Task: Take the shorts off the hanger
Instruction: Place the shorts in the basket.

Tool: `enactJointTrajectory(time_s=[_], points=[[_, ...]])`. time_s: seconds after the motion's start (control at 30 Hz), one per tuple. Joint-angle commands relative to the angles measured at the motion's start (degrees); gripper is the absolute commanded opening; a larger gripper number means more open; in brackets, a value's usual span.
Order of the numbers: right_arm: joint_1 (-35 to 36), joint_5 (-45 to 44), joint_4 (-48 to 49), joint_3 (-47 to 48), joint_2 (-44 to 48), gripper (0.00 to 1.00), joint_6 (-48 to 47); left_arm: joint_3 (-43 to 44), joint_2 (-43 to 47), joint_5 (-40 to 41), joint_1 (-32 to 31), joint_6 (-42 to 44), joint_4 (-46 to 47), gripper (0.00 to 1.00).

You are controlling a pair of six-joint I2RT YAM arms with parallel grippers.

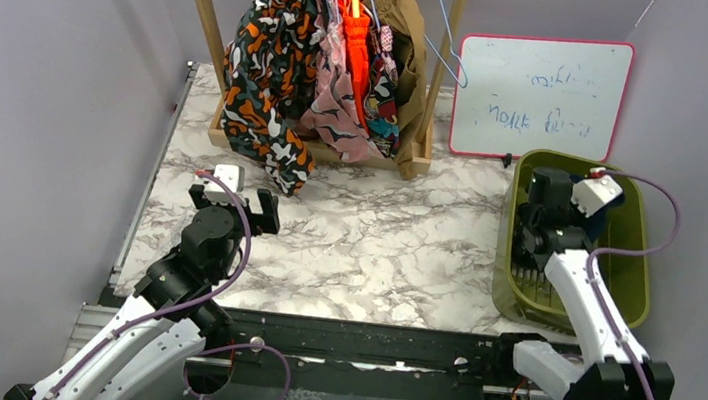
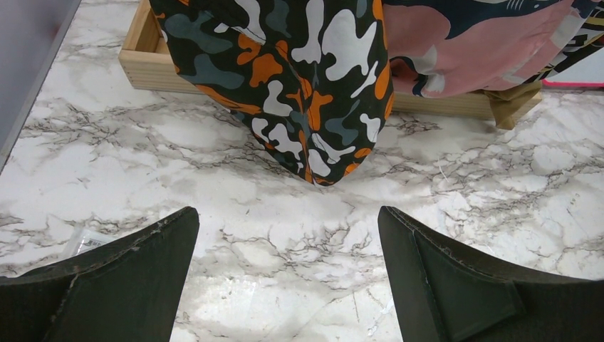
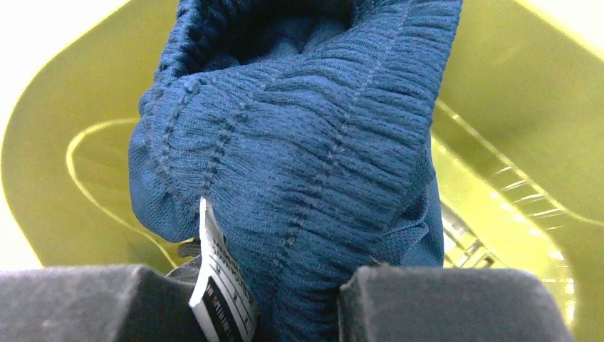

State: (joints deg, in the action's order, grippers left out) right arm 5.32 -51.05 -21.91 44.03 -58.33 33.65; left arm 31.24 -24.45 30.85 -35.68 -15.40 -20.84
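Right gripper [image 3: 285, 292] is pinched on the waistband of the navy shorts [image 3: 306, 142], held over the green bin [image 3: 520, 128], apparently for dropping there, while the left gripper [image 2: 288, 274], jaws wide and empty, faces the blotch-print shorts [image 2: 299, 85] hanging on the rack [image 2: 139, 68], the likely next pick.

Five pairs of shorts hang bunched together at 12 o'clock. From 11 toward 1 they are the black-orange-white blotch shorts [image 1: 269, 70], the pink print shorts [image 1: 327, 96], the bright orange shorts [image 1: 355, 49], the multicolour print shorts [image 1: 385, 98] and the tan shorts [image 1: 404, 35]. The blotch pair hangs lowest, its tip just over the table [image 2: 498, 185]. At 3 o'clock the navy shorts [image 3: 299, 157], with a ruched waistband and a white label, are pinched in the right claw [image 3: 299, 299] above the green basket [image 3: 527, 128].
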Motion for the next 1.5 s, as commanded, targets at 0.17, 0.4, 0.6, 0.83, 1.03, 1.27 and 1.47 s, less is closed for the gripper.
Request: enactJointTrajectory(time_s=[0.17,0.4,0.6,0.83,1.03,1.27,1.47], points=[[-6.8,19.7,6.3,3.8,-14.7,0.26,8.2,-0.6,1.2,-1.0,0.3,0.4,1.3,0.99],[-9.6,32.2,8.8,8.3,-23.2,0.27,5.4,-0.6,1.2,-1.2,0.3,0.5,1.2,0.99],[-9.6,43.4,12.4,5.1,-23.1,0.24,1.4,-0.6,1.0,-1.0,0.3,0.5,1.3,0.99],[-8.7,51.1,13.5,5.7,-23.8,0.24,1.2,-0.6,1.3,-0.8,0.3,0.5,1.3,0.99],[-8.0,46.8,12.9,11.2,-27.6,0.25,3.6,-0.6,1.5,-1.1,0.3,0.5,1.3,0.99],[-6.2,38.1,9.9,15.6,-32.5,0.28,13.8,-0.6,1.6,-1.4,0.3,0.6,1.3,0.99],[-4.6,30.3,4.2,19.5,-35.1,0.37,21.4,-0.7,2.4,-1.5,0.3,0.7,1.2,0.99]])
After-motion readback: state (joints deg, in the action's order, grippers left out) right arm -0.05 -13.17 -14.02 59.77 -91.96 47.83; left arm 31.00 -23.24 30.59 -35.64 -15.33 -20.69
